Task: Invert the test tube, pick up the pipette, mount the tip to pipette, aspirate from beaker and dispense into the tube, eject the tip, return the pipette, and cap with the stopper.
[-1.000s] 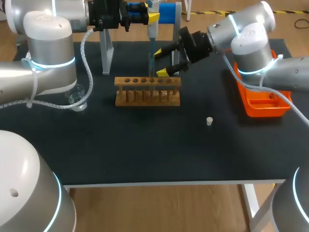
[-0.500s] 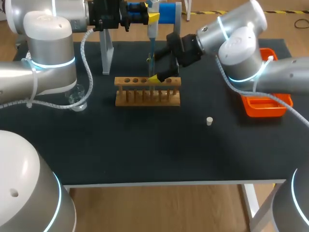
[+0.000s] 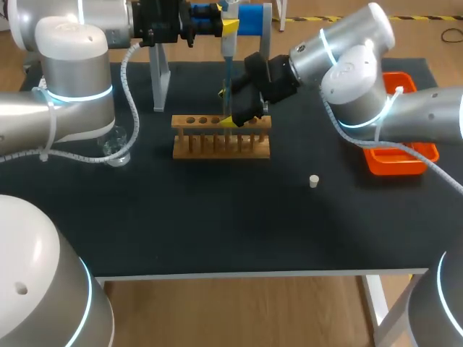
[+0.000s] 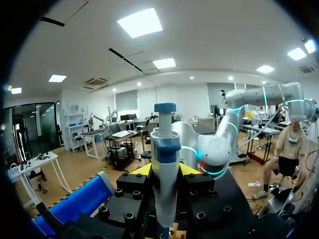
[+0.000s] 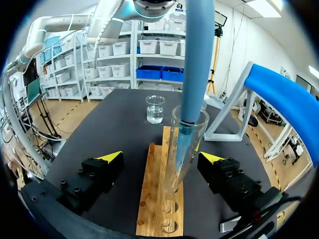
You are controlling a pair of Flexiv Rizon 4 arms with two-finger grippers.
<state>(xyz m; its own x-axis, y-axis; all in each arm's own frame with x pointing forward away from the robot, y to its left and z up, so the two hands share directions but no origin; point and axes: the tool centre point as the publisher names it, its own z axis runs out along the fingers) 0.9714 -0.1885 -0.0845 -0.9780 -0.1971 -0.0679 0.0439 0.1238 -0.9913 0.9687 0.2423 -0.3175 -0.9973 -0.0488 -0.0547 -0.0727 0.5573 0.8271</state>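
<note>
One desk (image 3: 217, 231): black top filling the middle of your head view; everything below stands on it or hangs over it.
Left arm (image 3: 72, 94): comes in at the frame's left. Your left claw (image 3: 228, 29) sits at the upper middle, clamped on the pipette (image 3: 227, 54) from both sides.
Right arm (image 3: 362, 72): comes in at the right and reaches to the upper middle. Your right claw (image 3: 231, 108) hangs at the rack (image 3: 221, 137), spread wide with one finger on either side of the test tube (image 5: 185, 149), neither touching it.
Blue stand (image 3: 249, 18): top edge, just right of the left claw.
Orange tray (image 3: 394, 159): right side, partly under the right arm.
Rack: wooden, upper middle, a row of holes along its top.
Pipette: blue, upright above the rack. Your right wrist view shows its lower end inside the test tube's mouth.
Test tube: clear, upright in the rack, mouth up.
Beaker (image 3: 116, 148): clear, left of the rack, beneath the left arm.
Stopper (image 3: 313, 181): small, pale, alone right of centre, well apart from the rack.
</note>
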